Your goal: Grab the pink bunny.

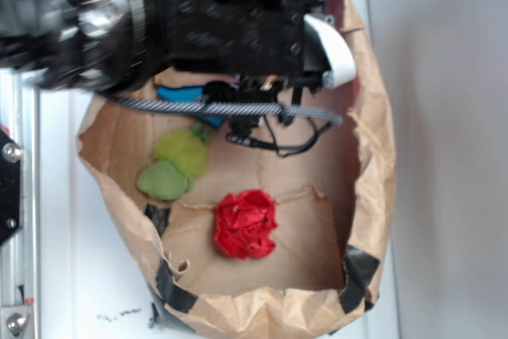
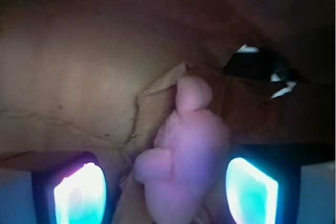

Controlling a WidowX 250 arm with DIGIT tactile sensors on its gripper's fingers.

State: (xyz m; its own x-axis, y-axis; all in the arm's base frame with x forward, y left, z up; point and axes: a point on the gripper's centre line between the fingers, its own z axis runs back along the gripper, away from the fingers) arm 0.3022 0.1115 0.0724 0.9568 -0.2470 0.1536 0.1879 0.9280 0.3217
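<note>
Claw: the claw point(image 2: 165, 190) stands open in the wrist view, its two glowing pads point(image 2: 80, 195) wide apart at the lower corners. In the exterior view it is hidden under the black arm point(image 1: 198, 13).
Pink bunny: the pink bunny point(image 2: 184, 156) lies between the pads, nearer the right one, touching neither as far as can be seen. Its body runs up and away from the camera, with a rounded lump at the far end. Not visible in the exterior view; the arm covers that spot.
Setting: the toy rests on crumpled brown paper, inside the paper bag point(image 1: 373, 156) with rolled, taped walls.
Other items: lime-green plush point(image 1: 175, 166) and red cloth ball point(image 1: 246, 224) lie on the bag floor, well apart from the arm's end.
Step in hand (judgement): final approach done or nearly so; the toy is bracketed, not yet gripped.
Next move (judgement): a small shift to centre the body, lower if any height remains, then close. The plush is soft, so close firmly; avoid pinching the loose paper fold point(image 2: 152, 95) at its left.
</note>
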